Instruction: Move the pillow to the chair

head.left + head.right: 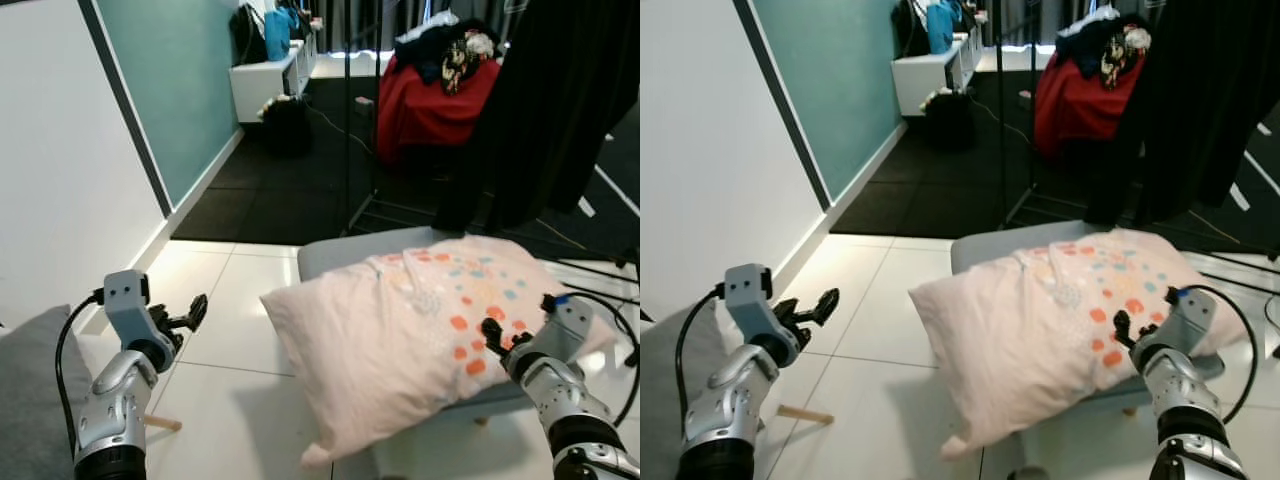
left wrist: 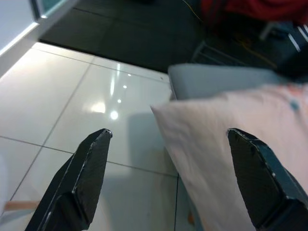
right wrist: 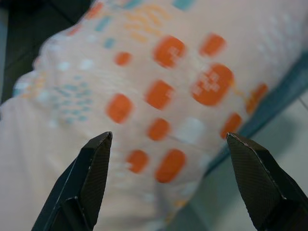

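Note:
A pale pink pillow with orange and teal spots lies across a low grey chair seat, its near corner hanging over the front edge. My right gripper stands open just off the pillow's right side, fingers pointing at the spotted cover. My left gripper is open, held above the white tiles to the left of the pillow, well apart from it. Through the left wrist camera I see the pillow's left edge and the grey seat behind it.
A white wall with a teal panel runs along the left. A grey cushion sits at my near left. Black hanging fabric and a stand's legs are behind the chair. A red-covered seat piled with clothes stands farther back. A small wooden seat leg stands on the tiles.

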Tool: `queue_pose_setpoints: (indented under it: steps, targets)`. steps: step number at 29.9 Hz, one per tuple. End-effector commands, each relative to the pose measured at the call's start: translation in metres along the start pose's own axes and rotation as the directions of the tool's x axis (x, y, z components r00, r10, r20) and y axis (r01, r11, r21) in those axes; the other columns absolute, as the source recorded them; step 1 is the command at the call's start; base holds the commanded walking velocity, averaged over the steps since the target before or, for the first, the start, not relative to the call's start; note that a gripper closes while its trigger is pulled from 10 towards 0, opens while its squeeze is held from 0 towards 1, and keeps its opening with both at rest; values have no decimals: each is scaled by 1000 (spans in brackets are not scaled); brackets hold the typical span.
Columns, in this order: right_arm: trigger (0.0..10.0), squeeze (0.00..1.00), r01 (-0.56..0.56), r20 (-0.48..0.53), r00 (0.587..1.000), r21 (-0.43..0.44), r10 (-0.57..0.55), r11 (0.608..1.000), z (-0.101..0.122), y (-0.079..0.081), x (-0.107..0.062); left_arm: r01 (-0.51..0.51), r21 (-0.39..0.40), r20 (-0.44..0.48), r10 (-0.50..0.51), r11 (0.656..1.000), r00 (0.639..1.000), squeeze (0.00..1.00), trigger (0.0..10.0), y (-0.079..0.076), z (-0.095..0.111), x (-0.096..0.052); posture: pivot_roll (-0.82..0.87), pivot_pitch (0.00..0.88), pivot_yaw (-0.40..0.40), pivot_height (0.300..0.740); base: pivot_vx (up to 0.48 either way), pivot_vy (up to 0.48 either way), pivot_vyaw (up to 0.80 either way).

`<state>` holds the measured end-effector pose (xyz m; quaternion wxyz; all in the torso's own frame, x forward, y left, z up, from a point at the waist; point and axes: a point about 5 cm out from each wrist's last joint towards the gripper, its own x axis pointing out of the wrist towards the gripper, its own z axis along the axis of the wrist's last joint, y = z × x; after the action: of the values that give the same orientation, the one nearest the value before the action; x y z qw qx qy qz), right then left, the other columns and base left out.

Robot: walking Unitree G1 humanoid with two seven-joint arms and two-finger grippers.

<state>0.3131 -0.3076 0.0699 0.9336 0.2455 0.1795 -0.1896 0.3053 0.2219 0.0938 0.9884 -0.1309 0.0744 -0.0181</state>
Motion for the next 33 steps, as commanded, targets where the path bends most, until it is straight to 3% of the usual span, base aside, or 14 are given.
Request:
queue_pose_setpoints:
  steps: [1,3,7,10,16,26,31,33]
  targets:
    - [10000,0,-1,-13,1000,58,2,998,-2,0,0,3,39,-8,-2,999,1000,0,10000,4,-1,-3,-216,83,49,585,0,0,0]
    - [10000,0,0,-9,1000,81,0,997,-1,-1,0,3,46,-7,-3,999,1000,0,10000,4,-2,-5,-216,83,49,580,0,0,0]
    - [10000,0,-79,12,997,211,78,974,4,3,1,-31,67,-3,31,997,1000,0,10000,15,-1,-12,-199,97,53,560,0,0,0]
    - [10000,0,-89,3,996,236,91,968,3,5,1,-31,70,-1,31,997,1000,0,10000,16,-1,-13,-199,97,53,555,0,0,0]
    - [10000,0,-196,-61,971,359,233,912,-22,23,1,-23,110,35,19,994,999,0,10000,14,6,-17,-166,106,60,530,0,0,0]
    - [10000,0,-189,-116,960,400,254,897,-44,29,0,-17,148,52,9,989,999,0,10000,11,11,-22,-145,118,64,505,0,0,0]
    - [10000,0,-259,-75,943,443,324,858,-48,38,0,-12,168,84,-2,986,996,0,10000,8,20,-25,-120,122,67,485,0,0,0]
    - [10000,0,-339,-29,917,469,398,815,-48,44,-1,-12,176,99,-6,984,995,0,10000,7,25,-27,-102,127,74,480,0,0,0]
